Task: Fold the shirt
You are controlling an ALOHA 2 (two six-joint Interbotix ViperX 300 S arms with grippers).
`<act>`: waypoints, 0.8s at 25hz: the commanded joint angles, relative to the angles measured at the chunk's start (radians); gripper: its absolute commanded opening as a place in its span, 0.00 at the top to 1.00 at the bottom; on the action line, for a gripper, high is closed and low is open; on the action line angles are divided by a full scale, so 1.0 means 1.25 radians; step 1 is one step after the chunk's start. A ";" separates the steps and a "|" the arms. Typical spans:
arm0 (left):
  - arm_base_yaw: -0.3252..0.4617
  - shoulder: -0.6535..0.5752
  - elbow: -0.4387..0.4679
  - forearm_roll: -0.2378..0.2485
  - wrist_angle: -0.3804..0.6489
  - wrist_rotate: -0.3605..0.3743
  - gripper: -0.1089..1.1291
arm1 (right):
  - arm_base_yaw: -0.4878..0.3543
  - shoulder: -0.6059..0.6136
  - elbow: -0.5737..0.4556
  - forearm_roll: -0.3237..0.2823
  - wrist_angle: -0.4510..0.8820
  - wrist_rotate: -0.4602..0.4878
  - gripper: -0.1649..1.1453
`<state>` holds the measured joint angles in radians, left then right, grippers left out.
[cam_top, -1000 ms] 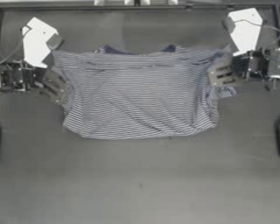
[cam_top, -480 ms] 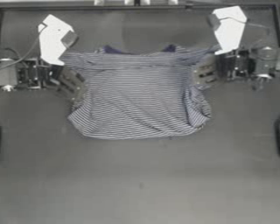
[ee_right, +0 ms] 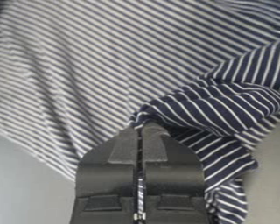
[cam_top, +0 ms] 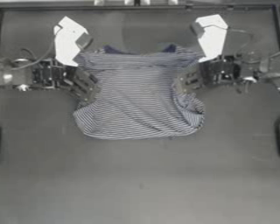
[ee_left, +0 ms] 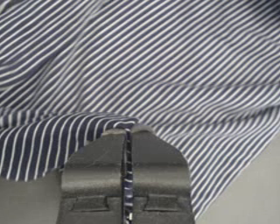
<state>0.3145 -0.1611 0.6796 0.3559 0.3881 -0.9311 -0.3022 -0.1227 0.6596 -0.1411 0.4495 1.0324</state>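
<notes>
Now mid side-fold: left claw [ee_left: 128, 131] & right claw [ee_right: 141, 127] each clamped shut on shirt [cam_top: 136, 94] side edges, at counter [cam_top: 136, 183] far centre. Next prob: bring edges inward evenly, w/o bunching.

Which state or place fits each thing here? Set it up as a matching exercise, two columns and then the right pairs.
Column one:
1. left gripper
2. right gripper
3. collar
4. table

Column two:
A. solid navy, at the shirt's far edge in the top view
B. shut on striped cloth at the shirt's left side
C. dark surface, bare below the hem in the top view
D. shut on bunched cloth at the shirt's right side

Pairs: 1-B, 2-D, 3-A, 4-C
</notes>
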 commanded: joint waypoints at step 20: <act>-0.006 0.135 -0.027 -0.002 -0.200 0.000 0.67 | 0.010 0.079 -0.023 0.067 -0.070 -0.098 0.81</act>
<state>0.3083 0.0245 0.6703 0.3543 0.1488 -0.9296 -0.2930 -0.0077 0.6427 -0.0598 0.3682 0.9143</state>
